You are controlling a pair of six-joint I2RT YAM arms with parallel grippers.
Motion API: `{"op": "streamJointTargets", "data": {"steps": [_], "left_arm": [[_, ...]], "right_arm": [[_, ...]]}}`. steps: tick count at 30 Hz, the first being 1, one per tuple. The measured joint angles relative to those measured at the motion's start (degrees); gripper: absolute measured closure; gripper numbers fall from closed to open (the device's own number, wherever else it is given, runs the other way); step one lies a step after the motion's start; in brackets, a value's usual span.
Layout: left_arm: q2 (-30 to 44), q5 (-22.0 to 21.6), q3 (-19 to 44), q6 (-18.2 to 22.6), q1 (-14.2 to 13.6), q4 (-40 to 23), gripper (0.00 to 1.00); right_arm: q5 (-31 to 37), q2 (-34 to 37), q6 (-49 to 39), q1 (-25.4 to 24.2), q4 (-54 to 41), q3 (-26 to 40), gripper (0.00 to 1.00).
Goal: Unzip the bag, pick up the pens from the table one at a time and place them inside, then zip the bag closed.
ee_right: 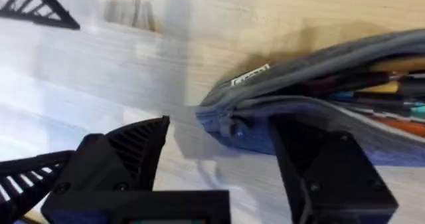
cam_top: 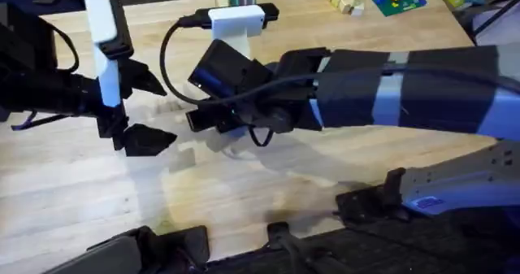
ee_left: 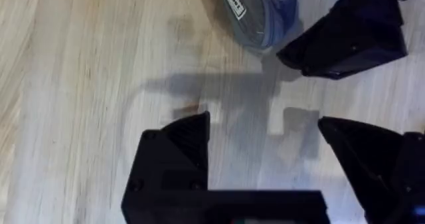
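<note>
Right tool (ee_right: 219, 157): In the right wrist view your two black fingers stand apart, low in the frame, straddling the near end of the bag. They grip nothing.
Zipper pull (ee_right: 229, 125): A small metal tab sits at the bag's tip, centre frame, just above the gap between your fingers. I judge this is what to take next, since the slit is open and pens lie inside.
Bag (ee_right: 332, 84): The blue-grey pouch runs from centre to the right edge of the right wrist view. Its mouth gapes, showing several coloured pens (ee_right: 378, 91). In the overhead view it hides mostly under the right arm, mid-frame.
Left tool (ee_left: 265, 144): In the left wrist view these fingers are also spread, over bare tabletop (ee_left: 80, 84), with the bag's rounded end (ee_left: 262, 14) at the top centre, apart from them.
How to do it well: Lower the right tool slightly, centre the tab between the fingers, and pinch only the tab, not fabric. Bring the left tool onto the bag's end to pin it, so the pouch does not slide when you pull along the zipper line.
</note>
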Motion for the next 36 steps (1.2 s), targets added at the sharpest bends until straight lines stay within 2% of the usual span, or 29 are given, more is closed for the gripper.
{"op": "streamJointTargets", "data": {"steps": [2, 3, 5, 8, 15, 19, 32, 34, 35, 36], "left_arm": [[0.01, 0.01, 0.0, 0.0, 0.0, -0.18, 0.008], [-0.01, 0.01, 0.0, 0.0, 0.0, -0.28, 0.008], [-0.01, 0.01, 0.0, 0.0, 0.0, -0.42, 0.008], [-0.01, -0.01, 0.0, 0.0, 0.0, -0.44, 0.008], [0.01, -0.01, 0.0, 0.0, 0.0, -0.57, 0.008], [-0.01, 0.01, 0.0, 0.0, 0.0, -0.57, 0.008], [0.01, 0.0, 0.0, 0.0, 0.0, -0.57, 0.007], [-0.01, -0.01, 0.0, 0.0, 0.0, -0.57, 0.008], [-0.01, 0.01, 0.0, 0.0, 0.0, -0.57, 0.008], [-0.01, 0.01, 0.0, 0.0, 0.0, -0.57, 0.008]], "right_arm": [[1.08, 0.01, 0.01, -0.03, 0.15, 0.0, 0.14], [1.72, 0.01, 0.07, -0.13, 0.2, 0.0, 0.191], [2.67, 0.01, 0.04, -0.5, 0.21, -0.02, 0.362], [3.11, 0.01, 0.25, -0.99, 0.4, -0.04, 0.552], [3.09, 0.01, 0.23, -0.94, 0.41, -0.04, 0.8], [3.09, 0.01, 0.23, -0.94, 0.19, -0.04, 0.838], [3.02, -1.93, -0.27, -0.94, -0.5, -0.31, 0.84], [3.0, -2.66, -0.41, -0.94, -0.6, -0.4, 0.867], [3.05, -3.61, -0.66, -0.97, -0.75, -0.61, 0.959], [3.05, -3.6, -0.66, -0.97, -0.75, -0.63, 0.959]]}}
